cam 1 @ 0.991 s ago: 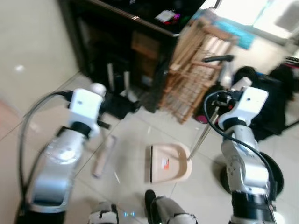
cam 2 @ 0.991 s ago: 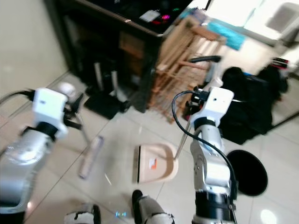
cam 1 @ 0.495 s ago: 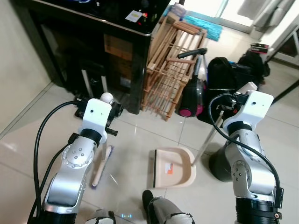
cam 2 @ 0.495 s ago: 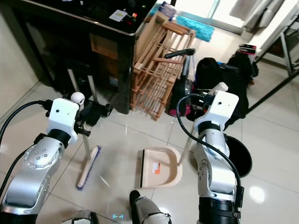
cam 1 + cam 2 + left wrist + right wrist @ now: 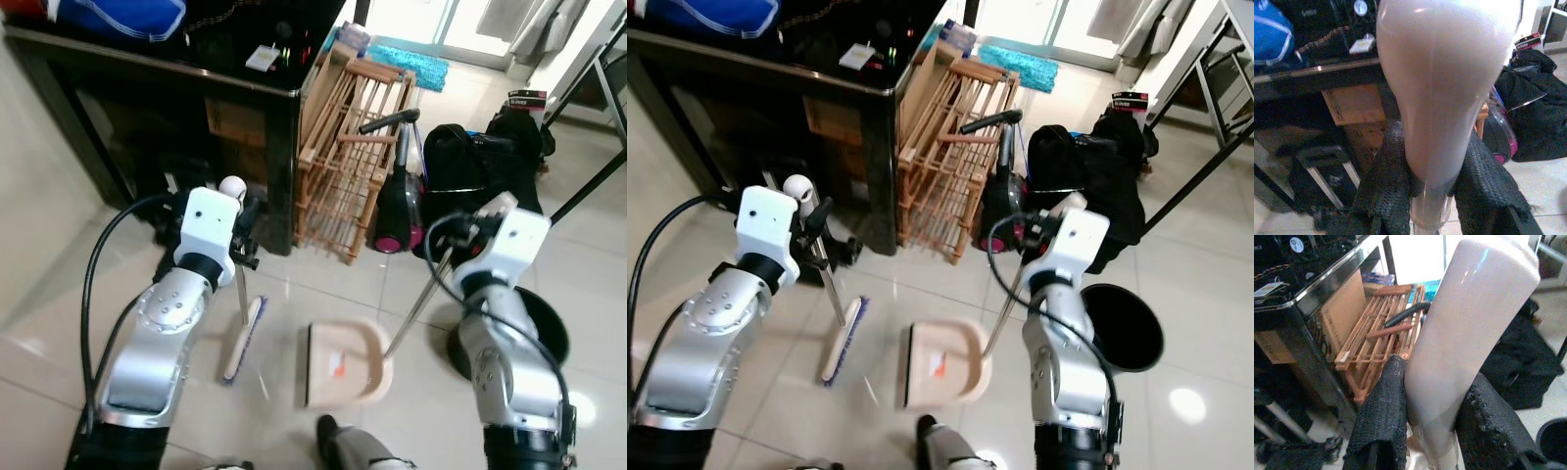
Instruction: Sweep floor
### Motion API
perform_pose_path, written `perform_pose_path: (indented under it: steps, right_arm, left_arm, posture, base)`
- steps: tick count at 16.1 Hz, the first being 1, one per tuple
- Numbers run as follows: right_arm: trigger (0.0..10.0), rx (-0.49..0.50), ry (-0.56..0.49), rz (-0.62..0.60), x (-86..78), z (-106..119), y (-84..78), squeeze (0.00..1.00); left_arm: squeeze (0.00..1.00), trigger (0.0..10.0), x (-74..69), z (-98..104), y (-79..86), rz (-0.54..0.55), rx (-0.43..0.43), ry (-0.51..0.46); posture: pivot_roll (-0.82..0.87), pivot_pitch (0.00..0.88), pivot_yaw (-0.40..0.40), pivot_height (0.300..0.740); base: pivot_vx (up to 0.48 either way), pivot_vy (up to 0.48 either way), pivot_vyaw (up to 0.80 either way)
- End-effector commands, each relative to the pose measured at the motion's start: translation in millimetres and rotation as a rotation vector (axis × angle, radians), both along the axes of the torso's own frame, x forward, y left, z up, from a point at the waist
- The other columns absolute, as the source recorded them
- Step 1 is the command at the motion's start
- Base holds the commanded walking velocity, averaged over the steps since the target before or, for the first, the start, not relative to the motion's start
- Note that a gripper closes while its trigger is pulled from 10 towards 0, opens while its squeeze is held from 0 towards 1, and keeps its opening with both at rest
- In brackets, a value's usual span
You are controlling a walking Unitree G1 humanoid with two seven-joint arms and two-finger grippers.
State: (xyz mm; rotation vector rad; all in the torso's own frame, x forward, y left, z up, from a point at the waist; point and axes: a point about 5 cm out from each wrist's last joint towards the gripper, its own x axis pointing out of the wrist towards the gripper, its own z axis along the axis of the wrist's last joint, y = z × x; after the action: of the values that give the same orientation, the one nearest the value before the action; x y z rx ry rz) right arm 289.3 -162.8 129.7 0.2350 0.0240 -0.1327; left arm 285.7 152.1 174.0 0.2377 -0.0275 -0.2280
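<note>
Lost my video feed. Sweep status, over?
Left gripper shut on broom handle, brush head on tile. Right gripper shut on dustpan handle; dustpan on floor beside brush. Wooden rack close ahead.

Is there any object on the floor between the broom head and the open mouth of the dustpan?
Nothing visible. The broom head rests on bare tile just left of the dustpan, whose mouth faces it. The left gripper holds the broom; the right gripper holds the dustpan handle.
</note>
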Motion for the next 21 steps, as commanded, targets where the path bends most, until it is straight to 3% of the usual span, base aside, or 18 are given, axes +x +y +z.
perform_pose_path:
  steps: [1,3,6,8,9,10,11,13,15,16,21]
  right_arm:
    - [10.0,0.017,-0.027,0.017,-1.7,-1,4.8,0.00]
    - [10.0,0.035,-0.022,0.038,-1.6,-7,13.8,0.00]
    - [10.0,0.058,-0.016,0.122,7.4,-14,29.9,0.00]
    - [10.0,0.029,-0.016,0.154,12.3,-14,33.4,0.00]
    - [10.0,0.013,-0.024,0.156,15.6,-9,31.3,0.00]
    - [10.0,0.004,-0.026,0.152,16.5,-6,29.7,0.00]
    - [10.0,-0.016,-0.050,0.132,16.2,1,25.6,0.00]
    - [10.0,-0.066,-0.073,0.095,10.9,9,15.6,0.00]
    - [10.0,-0.033,-0.068,0.041,6.2,8,4.3,0.00]
    - [10.0,-0.038,-0.058,0.020,2.7,6,-2.1,0.00]
    - [10.0,-0.037,-0.050,-0.072,-12.3,6,-13.5,0.00]
  left_arm:
    - [0.00,10.0,-3.3,21,5.2,-0.003,0.025,-0.056]
    - [0.00,10.0,-8.7,24,13.6,0.003,0.067,-0.045]
    - [0.00,10.0,-30.9,42,25.2,0.057,0.104,-0.049]
    - [0.00,10.0,-44.5,43,29.1,0.111,0.086,-0.046]
    - [0.00,10.0,-51.6,32,27.9,0.145,0.021,-0.032]
    - [0.00,10.0,-53.7,25,27.3,0.159,-0.002,-0.021]
    - [0.00,10.0,-52.5,-1,27.3,0.176,-0.027,0.024]
    - [0.00,10.0,-43.3,-25,20.0,0.145,-0.032,0.064]
    - [0.00,10.0,-36.4,-33,9.8,0.077,0.010,0.091]
    - [0.00,10.0,-31.4,-30,4.1,0.024,0.031,0.078]
    - [0.00,10.0,-6.4,-5,9.6,-0.005,0.036,-0.016]
  posture:
    - [0.24,0.090,0.039,0.740]
    - [0.29,0.120,0.059,0.740]
    - [0.47,0.140,0.026,0.740]
    - [0.47,0.137,-0.006,0.740]
    - [0.40,0.130,-0.077,0.740]
    - [0.39,0.126,-0.086,0.740]
    - [0.30,0.110,-0.085,0.740]
    - [0.23,0.116,-0.089,0.740]
    - [0.20,0.116,-0.056,0.740]
    - [0.19,0.119,-0.041,0.740]
    - [0.16,0.132,0.021,0.740]
  base:
    - [0.000,0.000,-0.80]
    - [0.000,0.000,-0.80]
    - [0.000,0.000,-0.80]
    - [0.000,0.000,-0.80]
    - [0.000,0.000,-0.80]
    - [0.000,0.000,-0.80]
    - [0.000,0.000,-0.80]
    - [0.000,0.000,-0.80]
    - [0.000,0.000,-0.80]
    - [0.000,0.000,-0.80]
    - [0.000,0.000,-0.80]
